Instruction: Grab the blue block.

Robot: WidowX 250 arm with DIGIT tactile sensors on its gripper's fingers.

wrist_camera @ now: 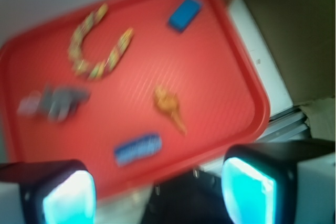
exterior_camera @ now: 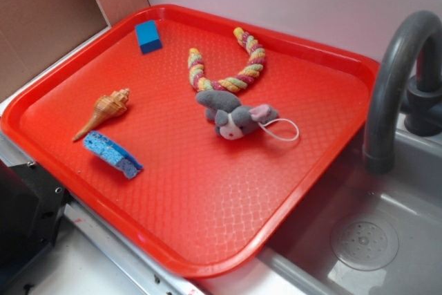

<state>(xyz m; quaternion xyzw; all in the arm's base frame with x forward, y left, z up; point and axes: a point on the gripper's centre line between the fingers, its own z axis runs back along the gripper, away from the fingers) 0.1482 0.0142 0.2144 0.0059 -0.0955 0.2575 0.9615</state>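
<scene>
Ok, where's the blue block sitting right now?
In the exterior view the blue block lies in the red tray's far-left corner, above the seashell and left of the rope toy, untouched.

The hand [wrist_camera: 157,192] has two black fingers [wrist_camera: 58,192] with glowing cyan pads — blurred, blocky, rounded at the corners

No legible text, label, brand, number or sign anywhere in either view.
</scene>
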